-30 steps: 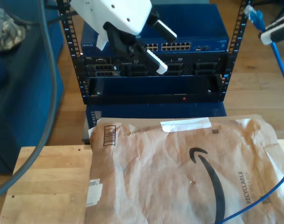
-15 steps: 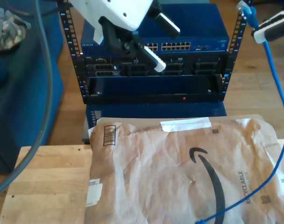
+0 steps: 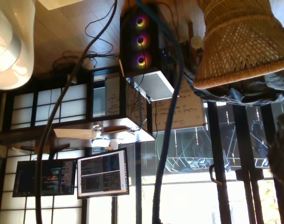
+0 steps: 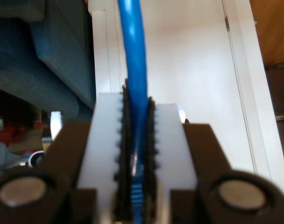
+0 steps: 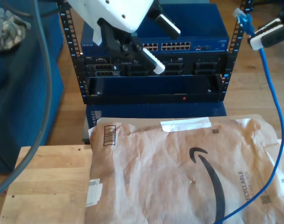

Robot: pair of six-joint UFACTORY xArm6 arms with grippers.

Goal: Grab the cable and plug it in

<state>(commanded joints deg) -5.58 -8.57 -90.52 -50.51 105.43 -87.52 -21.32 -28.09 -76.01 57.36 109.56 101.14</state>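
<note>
My second gripper (image 4: 135, 186) is clamped on the cable (image 4: 135, 70), whose plug (image 5: 242, 17) shows at the exterior view's far right beside the rack (image 5: 151, 70). There my first gripper (image 5: 153, 44) stands spread before the switch (image 5: 179, 35), empty.

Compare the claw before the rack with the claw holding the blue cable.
The claw before the rack is open and empty; my second claw is shut on the cable. The open one sits upper-middle in the exterior view, the shut one upper right. Both have white fingers.
</note>
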